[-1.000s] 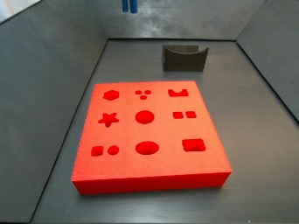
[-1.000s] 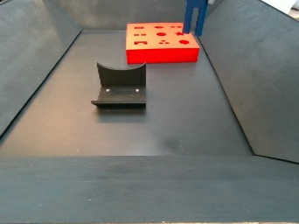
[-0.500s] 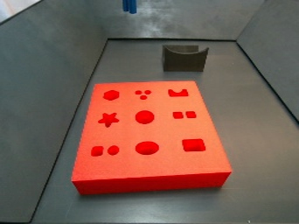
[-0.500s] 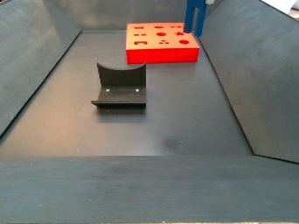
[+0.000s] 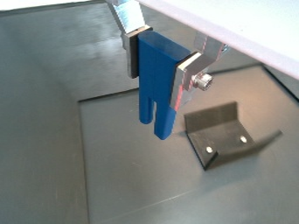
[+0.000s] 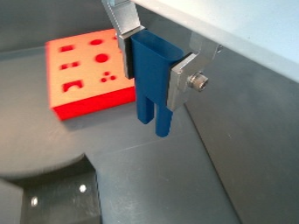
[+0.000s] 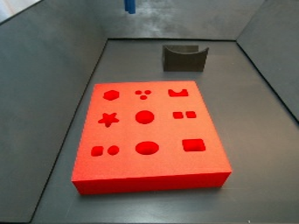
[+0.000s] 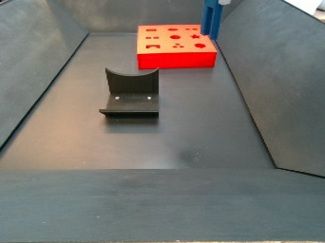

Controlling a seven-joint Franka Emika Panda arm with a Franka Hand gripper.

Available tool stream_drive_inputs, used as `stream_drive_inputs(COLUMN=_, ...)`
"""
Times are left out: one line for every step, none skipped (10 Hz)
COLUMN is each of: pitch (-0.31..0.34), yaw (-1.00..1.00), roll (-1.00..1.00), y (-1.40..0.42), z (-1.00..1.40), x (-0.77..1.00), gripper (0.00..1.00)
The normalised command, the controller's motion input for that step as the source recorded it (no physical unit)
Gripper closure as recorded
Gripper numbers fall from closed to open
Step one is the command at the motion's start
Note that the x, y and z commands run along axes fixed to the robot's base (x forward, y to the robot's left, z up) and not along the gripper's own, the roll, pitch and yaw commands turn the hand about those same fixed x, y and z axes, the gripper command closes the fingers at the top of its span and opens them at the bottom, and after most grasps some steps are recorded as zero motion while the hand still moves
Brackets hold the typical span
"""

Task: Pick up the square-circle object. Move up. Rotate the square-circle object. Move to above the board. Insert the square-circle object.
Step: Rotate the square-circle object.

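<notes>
The board lies flat on the dark floor, all nine cut-outs plain in a side view; in a wrist view it sits well below and off to one side of the fingers, with only some of its holes in sight. In the far side view it is a small red slab at the back of the bin.

The fixture stands on the floor, well apart from the board. It shows whole in both side views, while in the wrist views it lies far beneath the fingers, and in one of them the frame cuts part of it off.

The gripper hangs high above the floor. Its fingers are clamped on the square-circle object, one plate on each narrow end, the two prongs pointing down past the fingertips. The side views catch only the peg's lower end at the top edge, with the fingers out of frame.
</notes>
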Motion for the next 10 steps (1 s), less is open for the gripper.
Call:
stream_drive_inputs(pitch=0.019, yaw=-1.00, roll=0.00, y=0.01, z=-0.01, x=0.05, gripper=1.00)
stream_drive_inputs(pitch=0.020, yaw=-1.00, roll=0.00, y=0.01, z=-0.01, x=0.05, gripper=1.00)
stream_drive_inputs(pitch=0.022, yaw=-1.00, roll=0.00, y=0.01, z=-0.01, x=0.05, gripper=1.00)
stream_drive_inputs(pitch=0.024, yaw=-1.00, roll=0.00, y=0.01, z=-0.01, x=0.05, gripper=1.00)
stream_drive_inputs(pitch=0.025, yaw=-1.00, roll=0.00, y=0.01, z=-0.01, x=0.05, gripper=1.00)
stream_drive_inputs(pitch=0.026, yaw=-1.00, roll=0.00, y=0.01, z=-0.01, x=0.05, gripper=1.00)
stream_drive_inputs(pitch=0.029, yaw=-1.00, roll=0.00, y=0.01, z=-0.01, x=0.05, gripper=1.00)
stream_drive_inputs(pitch=0.031, yaw=-1.00, roll=0.00, y=0.01, z=-0.01, x=0.05, gripper=1.00)
stream_drive_inputs(pitch=0.034, yaw=-1.00, roll=0.00, y=0.01, z=-0.01, x=0.05, gripper=1.00)
stream_drive_inputs(pitch=0.037, yaw=-1.00, roll=0.00, y=0.01, z=-0.01, x=0.05, gripper=1.00)
